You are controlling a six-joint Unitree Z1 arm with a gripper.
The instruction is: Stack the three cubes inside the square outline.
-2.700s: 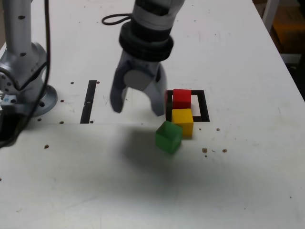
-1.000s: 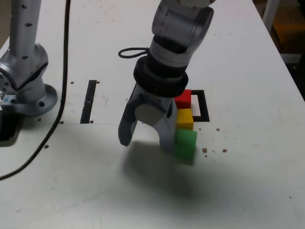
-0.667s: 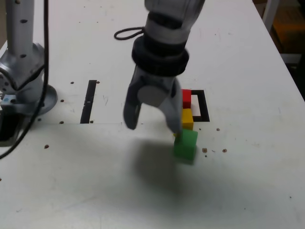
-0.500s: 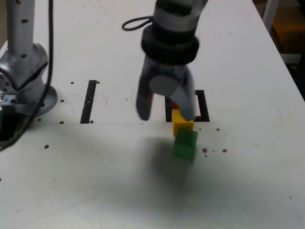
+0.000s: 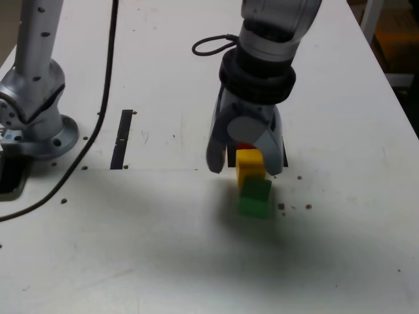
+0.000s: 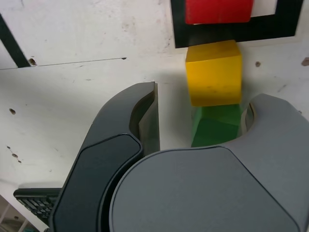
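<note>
On the white table the three cubes lie in a short row running away from the black tape square outline. The red cube sits inside the outline against its near edge. The yellow cube rests just outside that edge, touching or nearly touching the tape. The green cube lies on the table right in front of the yellow one, turned slightly askew. The gripper points down over this row with its jaws spread apart and nothing pinched between them. In the wrist view the gripper straddles the green cube, one finger close beside it and the other well clear, with the yellow cube just ahead of the fingertips. A straight black tape strip lies toward the exterior view's left, near the arm's base.
</note>
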